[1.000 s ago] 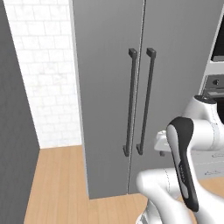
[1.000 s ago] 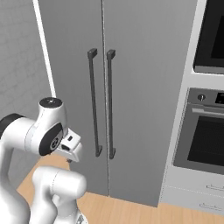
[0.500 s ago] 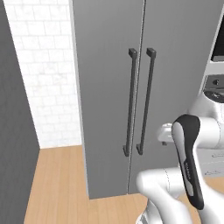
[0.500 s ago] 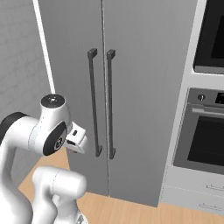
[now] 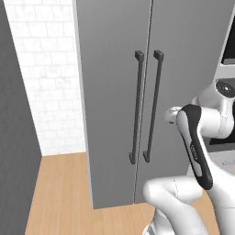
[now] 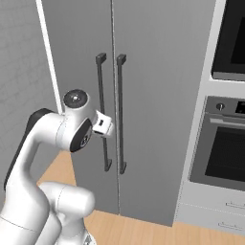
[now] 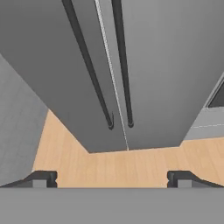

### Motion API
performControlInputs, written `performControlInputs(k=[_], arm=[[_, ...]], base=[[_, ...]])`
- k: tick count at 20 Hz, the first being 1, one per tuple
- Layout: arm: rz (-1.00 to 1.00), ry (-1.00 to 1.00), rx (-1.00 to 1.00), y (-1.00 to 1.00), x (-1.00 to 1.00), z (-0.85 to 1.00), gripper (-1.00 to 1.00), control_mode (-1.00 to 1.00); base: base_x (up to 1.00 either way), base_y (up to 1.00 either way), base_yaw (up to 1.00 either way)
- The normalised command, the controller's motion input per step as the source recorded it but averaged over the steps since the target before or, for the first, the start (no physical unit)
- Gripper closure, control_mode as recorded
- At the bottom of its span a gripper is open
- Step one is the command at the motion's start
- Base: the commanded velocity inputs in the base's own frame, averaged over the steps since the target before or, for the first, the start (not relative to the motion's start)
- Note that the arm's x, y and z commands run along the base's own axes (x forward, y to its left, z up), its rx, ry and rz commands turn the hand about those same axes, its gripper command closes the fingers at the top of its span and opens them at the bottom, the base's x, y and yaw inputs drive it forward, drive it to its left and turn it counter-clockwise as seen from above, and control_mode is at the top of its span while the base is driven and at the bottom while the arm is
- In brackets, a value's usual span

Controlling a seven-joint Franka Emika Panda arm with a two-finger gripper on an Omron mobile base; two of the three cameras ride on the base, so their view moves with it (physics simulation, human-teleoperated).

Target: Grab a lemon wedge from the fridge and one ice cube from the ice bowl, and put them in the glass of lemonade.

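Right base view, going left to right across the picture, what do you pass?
Grey wall → robot arm → left fridge handle → right fridge handle → right fridge door → oven.

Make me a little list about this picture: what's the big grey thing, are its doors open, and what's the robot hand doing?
big thing: tall matte grey two-door fridge
doors: both shut
handles: two long dark vertical bar handles, side by side at the middle seam
robot hand: gripper with jaws wide open, holding nothing, facing the fridge, not touching the handles
beside the fridge: black oven on its right
floor: light wooden floor
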Motion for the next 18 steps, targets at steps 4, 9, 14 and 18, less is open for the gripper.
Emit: performControlInputs(k=[4, 9, 14, 18], arm=[[-0.01, -0.17, -0.14, -0.25, 0.9, 0.22, -1.0, -1.0], [-0.05, -0.03, -0.11, -0.01, 0.8, 0.02, -1.0, -1.0], [-0.08, -0.01, -0.03, 0.0, 0.67, 0.04, -1.0, -1.0], [-0.04, -0.1, 0.0, 0.0, 0.58, 0.07, -1.0, -1.0]], base=[[0.0, 0.0, 0.0], [0.0, 0.0, 0.0], [0.0, 0.0, 0.0], [0.0, 0.0, 0.0]])
